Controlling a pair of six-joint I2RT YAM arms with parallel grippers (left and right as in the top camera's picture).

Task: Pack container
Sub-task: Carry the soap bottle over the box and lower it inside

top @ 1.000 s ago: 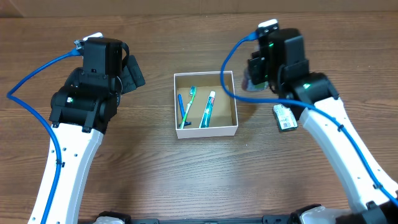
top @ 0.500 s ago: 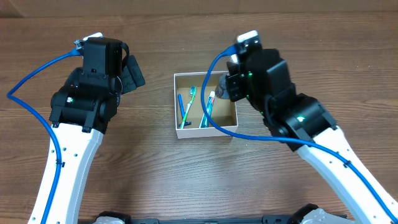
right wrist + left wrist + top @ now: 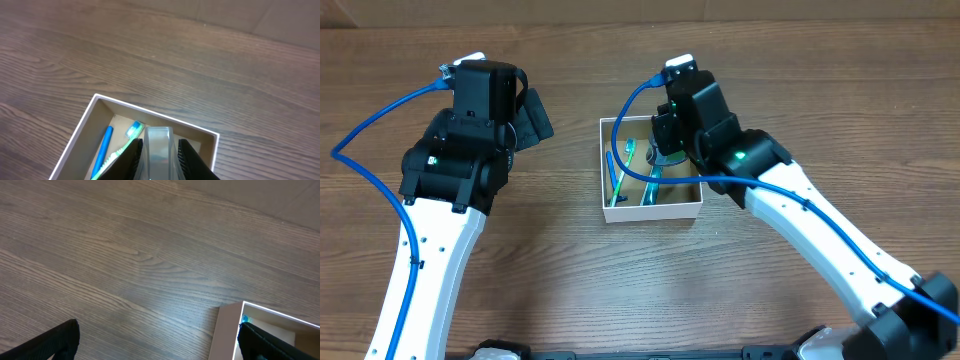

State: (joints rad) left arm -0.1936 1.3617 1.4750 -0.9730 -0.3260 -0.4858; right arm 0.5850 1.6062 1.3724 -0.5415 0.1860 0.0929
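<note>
The container (image 3: 654, 211) is a shallow white-walled box with a brown bottom, at the table's middle. In it lie a green toothbrush (image 3: 625, 165), a blue razor (image 3: 611, 170) and a toothpaste tube (image 3: 653, 182). My right gripper (image 3: 666, 154) hangs over the box's right half, shut on a clear plastic case (image 3: 159, 142). In the right wrist view the case points into the container (image 3: 160, 118), beside the green toothbrush (image 3: 122, 145) and blue razor (image 3: 102, 152). My left gripper (image 3: 535, 115) is open and empty, left of the box; its wrist view shows the box corner (image 3: 227, 330).
Brown wood-grain table (image 3: 560, 270) all round the box. Blue cables loop from both arms. My right arm (image 3: 820, 230) crosses the table right of the box and hides what lies under it.
My right gripper has moved left with the clear case, from beside the box's right wall to above its inside. The left arm has not moved.
</note>
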